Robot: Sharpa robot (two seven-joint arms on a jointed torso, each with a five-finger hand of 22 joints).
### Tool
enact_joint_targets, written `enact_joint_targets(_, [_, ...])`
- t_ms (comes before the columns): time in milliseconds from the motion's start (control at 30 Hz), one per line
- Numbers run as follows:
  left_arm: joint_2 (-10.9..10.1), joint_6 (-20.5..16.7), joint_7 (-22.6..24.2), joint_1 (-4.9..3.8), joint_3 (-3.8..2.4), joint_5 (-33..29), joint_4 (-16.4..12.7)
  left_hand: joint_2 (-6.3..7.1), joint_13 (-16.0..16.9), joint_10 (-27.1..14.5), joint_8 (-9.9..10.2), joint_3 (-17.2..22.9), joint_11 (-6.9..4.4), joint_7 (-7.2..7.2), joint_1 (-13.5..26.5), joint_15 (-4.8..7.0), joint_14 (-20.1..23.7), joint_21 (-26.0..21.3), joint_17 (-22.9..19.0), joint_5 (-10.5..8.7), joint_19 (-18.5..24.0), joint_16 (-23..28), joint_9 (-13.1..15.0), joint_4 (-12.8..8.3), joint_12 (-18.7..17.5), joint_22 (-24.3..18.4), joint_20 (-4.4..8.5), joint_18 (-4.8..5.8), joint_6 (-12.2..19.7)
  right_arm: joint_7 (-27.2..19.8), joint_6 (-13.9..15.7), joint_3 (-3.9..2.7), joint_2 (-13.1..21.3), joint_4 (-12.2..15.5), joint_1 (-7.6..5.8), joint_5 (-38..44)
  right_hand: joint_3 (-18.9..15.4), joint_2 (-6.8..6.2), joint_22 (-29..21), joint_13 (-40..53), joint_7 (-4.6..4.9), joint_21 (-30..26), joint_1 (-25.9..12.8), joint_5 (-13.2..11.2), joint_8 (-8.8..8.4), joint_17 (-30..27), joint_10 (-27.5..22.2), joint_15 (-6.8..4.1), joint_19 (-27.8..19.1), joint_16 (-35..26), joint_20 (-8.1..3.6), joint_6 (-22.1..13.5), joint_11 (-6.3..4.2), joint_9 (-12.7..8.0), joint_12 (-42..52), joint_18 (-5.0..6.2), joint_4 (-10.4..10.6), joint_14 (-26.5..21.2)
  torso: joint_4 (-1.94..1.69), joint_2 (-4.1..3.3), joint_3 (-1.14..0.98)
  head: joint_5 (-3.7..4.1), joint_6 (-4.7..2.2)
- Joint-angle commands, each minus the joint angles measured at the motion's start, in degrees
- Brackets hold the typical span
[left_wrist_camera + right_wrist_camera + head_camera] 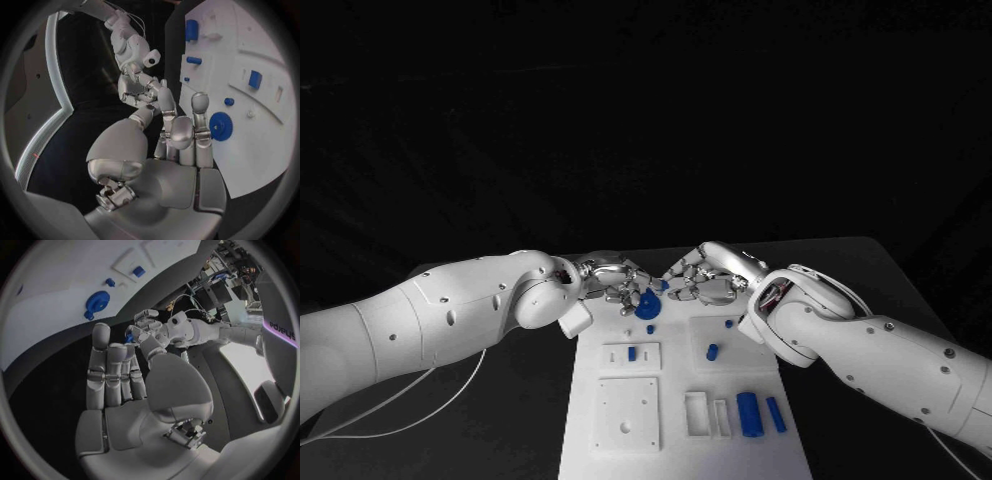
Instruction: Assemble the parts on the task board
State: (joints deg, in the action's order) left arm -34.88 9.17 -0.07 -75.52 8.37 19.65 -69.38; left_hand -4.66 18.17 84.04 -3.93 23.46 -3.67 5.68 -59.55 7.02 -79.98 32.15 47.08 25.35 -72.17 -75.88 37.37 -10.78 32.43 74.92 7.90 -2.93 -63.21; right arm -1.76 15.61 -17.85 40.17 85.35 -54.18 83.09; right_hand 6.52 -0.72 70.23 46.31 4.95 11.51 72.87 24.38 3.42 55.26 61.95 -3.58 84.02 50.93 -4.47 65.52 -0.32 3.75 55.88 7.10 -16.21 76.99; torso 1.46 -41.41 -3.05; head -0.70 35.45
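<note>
My black table (877, 270) carries the white task board (682, 440), which runs from near my body out to where my two hands meet at its far end. My left robot hand (610, 280) and my right robot hand (704, 275) hover close together there, fingertips nearly touching.

Between them, on the board's far edge, lies a blue gear (648, 302). In the left wrist view it sits flat on the board (262, 140), just beside my fingertips (200, 102). I cannot tell whether they touch it. The right robot hand (125, 370) has its fingers straight and side by side; something small and blue shows at their tips, but I cannot tell whether it is held.

Nearer to me lie two blue bars (759, 412), and smaller blue pieces stand in the board's recesses (713, 351).

I judge that handling the small blue piece between my hands is the step in hand. Next I keep working that piece between my fingertips, and the gear stays where it lies.
</note>
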Motion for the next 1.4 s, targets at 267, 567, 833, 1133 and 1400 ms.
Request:
enact_joint_targets(267, [0.1,0.6,0.2,-0.07,-0.03,0.4,-0.3,0.26,-0.1,1.9,-0.5,0.8,-0.31,-6.16,0.3,0.5,-0.1,-0.2,0.2,1.83,0.1,0.1,12.1,-0.4,-0.3,1.0,0.57,0.98,-7.7,0.2,2.7,0.07,-0.2,-0.3,0.1,0.1,-0.9,-0.95,-0.3,-0.2,1.39,-0.9,0.0,-1.3,0.13,-0.5,-0.1,0.36,1.4,-0.6,0.19,-5.0,0.71,0.0,-0.5,-0.03,0.0,-0.5,0.0,-0.02,-0.02,-0.02,0.0])
enact_joint_targets(567, [0.1,0.8,0.0,-0.07,0.05,0.7,-0.4,0.39,-0.1,1.9,-0.5,0.9,-0.32,-6.18,0.4,0.52,-0.1,-0.2,0.4,2.27,0.1,0.0,12.4,-0.5,-0.2,1.0,0.6,0.98,-7.7,0.6,1.8,0.14,-0.4,-0.4,0.1,0.7,-1.6,-0.86,-0.2,-0.3,1.43,-1.0,0.6,-1.8,0.13,-0.5,0.0,0.39,1.6,-0.5,0.27,-5.2,0.73,0.0,-0.4,0.13,0.0,-0.4,0.0,-0.01,0.0,-0.06,0.05])
enact_joint_targets(833, [0.1,0.8,-0.1,-0.07,0.08,0.7,-0.3,0.39,-0.1,1.9,-0.5,0.9,-0.32,-6.18,0.4,0.52,-0.1,-0.2,0.4,2.27,0.1,0.0,12.4,-0.5,-0.2,1.0,0.6,0.98,-7.7,0.9,0.1,0.55,-0.7,-0.3,0.1,1.0,-1.6,-0.71,-0.2,-0.3,1.33,-1.0,0.8,-2.0,0.11,-0.5,0.0,0.35,1.6,-0.5,0.25,-4.6,0.67,0.0,-0.4,0.12,-0.1,-0.4,-0.01,-0.02,0.01,-0.11,0.11])
enact_joint_targets(1133, [0.1,0.6,0.0,-0.07,0.09,0.7,-0.3,0.36,-0.1,2.0,-0.4,1.0,-0.32,-6.18,0.5,0.54,-0.2,-0.1,0.5,2.3,0.1,0.0,12.6,-0.4,-0.2,1.0,0.61,0.98,-7.8,0.9,-1.4,1.0,-0.8,-0.2,0.1,1.1,-1.1,-0.43,0.1,-0.2,1.02,-1.0,0.6,-1.8,0.08,-0.4,0.0,0.21,1.6,-0.3,0.1,-3.3,0.47,-0.1,-0.2,-0.07,-0.1,-0.4,0.0,-0.01,0.03,-0.11,0.17])
enact_joint_targets(1400, [0.1,-0.1,0.2,-0.06,0.09,0.6,-0.2,-0.06,-0.1,1.9,-0.4,1.1,-0.3,-6.18,0.9,0.54,-0.1,-0.1,0.4,1.76,0.1,0.1,13.1,-0.4,-0.2,0.9,0.62,1.01,-7.6,1.0,-1.8,1.2,-0.7,-0.2,0.1,1.1,-0.8,-0.31,0.3,-0.1,0.83,-1.0,0.5,-1.7,0.15,-0.3,0.1,0.14,1.6,-0.2,0.02,-2.5,0.38,0.0,-0.1,-0.17,-0.1,-0.3,-0.02,0.0,0.0,-0.13,0.14])
